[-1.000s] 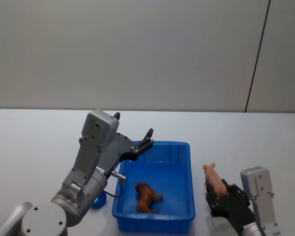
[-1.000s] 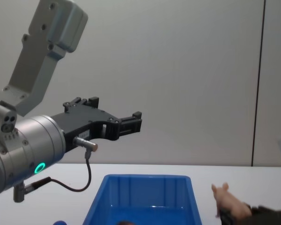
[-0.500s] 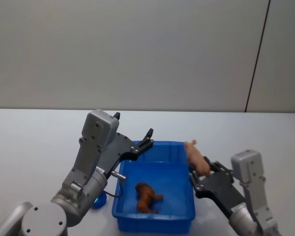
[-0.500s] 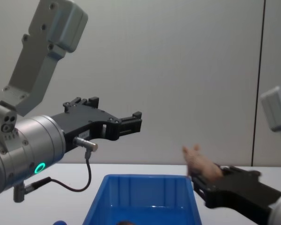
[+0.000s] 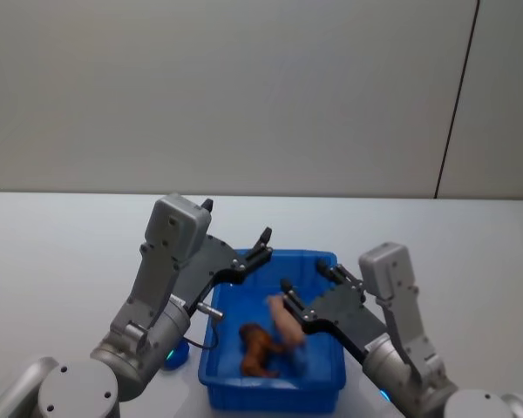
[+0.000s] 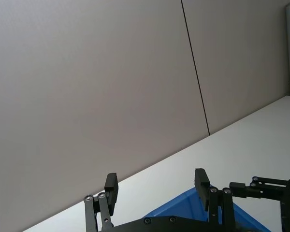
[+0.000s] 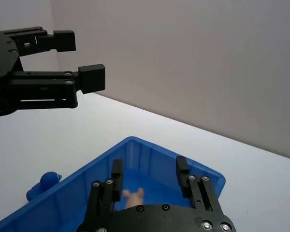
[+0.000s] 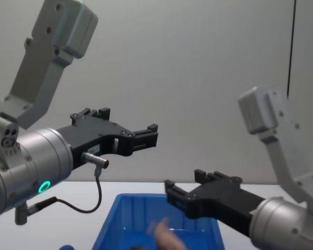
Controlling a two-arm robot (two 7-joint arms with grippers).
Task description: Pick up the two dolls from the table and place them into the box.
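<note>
Since both dolls lie inside the box (image 5: 329, 259), you are at the close of the placing step. The reddish-brown dog (image 5: 258, 348) rests on the box floor, toward its near wall. The pink pig (image 5: 286, 324) is just beside it, nearer the box's middle. It is smeared in the head view, so I judge it may be dropping or settling, and I cannot tell whether it lies flat.

The right gripper (image 5: 307, 283) hovers over the box's interior, jaws apart and empty, with the pig below them. The left gripper (image 5: 257, 248) hangs above the box's far left corner, jaws likewise apart, holding nothing.

Your next move, as I read it, is only to draw the right arm back to the right, clear of the box without clipping its flared rim.

The box is hard, glossy, rectangular plastic. The dog is shaggy and lumpy; the pig is smooth and rounded.
</note>
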